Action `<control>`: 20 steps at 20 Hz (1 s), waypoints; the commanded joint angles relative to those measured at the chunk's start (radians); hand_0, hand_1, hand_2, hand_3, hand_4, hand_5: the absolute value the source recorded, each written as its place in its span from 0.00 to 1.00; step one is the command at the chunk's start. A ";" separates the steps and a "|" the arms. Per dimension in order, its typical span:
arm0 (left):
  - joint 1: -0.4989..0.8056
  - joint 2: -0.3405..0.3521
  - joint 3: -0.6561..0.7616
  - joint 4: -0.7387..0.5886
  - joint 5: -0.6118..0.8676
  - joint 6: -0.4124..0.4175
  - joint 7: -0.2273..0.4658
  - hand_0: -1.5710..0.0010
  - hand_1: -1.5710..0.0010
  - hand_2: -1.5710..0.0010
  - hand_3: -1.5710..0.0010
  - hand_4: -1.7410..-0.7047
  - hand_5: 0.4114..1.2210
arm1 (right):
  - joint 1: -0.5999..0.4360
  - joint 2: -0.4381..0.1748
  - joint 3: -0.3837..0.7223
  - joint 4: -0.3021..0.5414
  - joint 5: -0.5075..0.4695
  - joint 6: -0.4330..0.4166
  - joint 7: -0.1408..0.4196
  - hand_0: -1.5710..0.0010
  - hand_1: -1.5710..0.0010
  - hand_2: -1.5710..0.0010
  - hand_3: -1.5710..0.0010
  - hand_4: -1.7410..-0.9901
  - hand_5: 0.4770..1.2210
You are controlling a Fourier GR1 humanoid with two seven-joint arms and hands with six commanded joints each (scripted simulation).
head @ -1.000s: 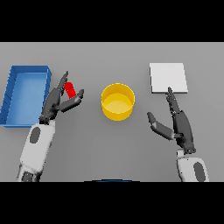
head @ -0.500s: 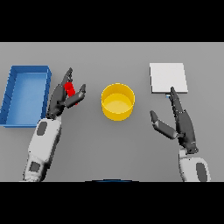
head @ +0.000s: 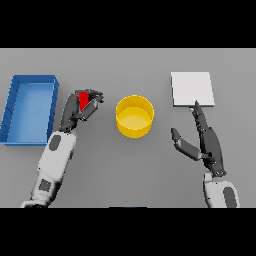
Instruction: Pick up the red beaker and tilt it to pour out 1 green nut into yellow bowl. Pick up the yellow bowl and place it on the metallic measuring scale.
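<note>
The red beaker (head: 84,100) stands left of the yellow bowl (head: 134,116), mostly wrapped by my left hand (head: 78,109), whose fingers and thumb curl round it. No green nut shows; the beaker's inside is hidden. The yellow bowl sits at the table's middle, apart from both hands. The metallic measuring scale (head: 192,89), a flat pale square, lies at the far right. My right hand (head: 205,142) hovers open just in front of the scale, fingers straight and pointing at its near edge, thumb spread toward the bowl.
A blue rectangular bin (head: 29,108) sits at the left edge, just beyond my left arm. Grey table (head: 130,170) surface stretches between the bowl and the near edge.
My left hand has closed its fingers round the red beaker, which now shows less. The right hand has stayed almost still in front of the scale.
</note>
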 commanded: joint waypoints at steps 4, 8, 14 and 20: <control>0.019 0.000 0.019 -0.028 0.048 -0.039 -0.011 0.07 0.07 0.06 0.09 0.12 0.93 | 0.000 -0.003 0.002 0.002 0.007 -0.002 -0.007 1.00 1.00 1.00 1.00 0.66 0.22; 0.018 -0.001 0.024 -0.117 0.123 -0.095 0.012 0.03 0.03 0.03 0.04 0.05 0.90 | -0.008 -0.003 0.002 -0.006 0.011 -0.007 -0.016 1.00 1.00 1.00 1.00 0.67 0.22; -0.018 0.047 -0.029 -0.181 0.099 -0.102 0.096 0.01 0.01 0.01 0.01 0.02 0.89 | -0.005 -0.012 0.005 0.007 0.035 -0.014 -0.042 1.00 1.00 1.00 1.00 0.69 0.24; -0.101 0.124 -0.080 -0.114 0.020 -0.117 0.106 0.01 0.01 0.01 0.01 0.01 0.89 | 0.000 -0.016 0.014 -0.004 0.059 -0.024 -0.046 1.00 1.00 1.00 1.00 0.71 0.25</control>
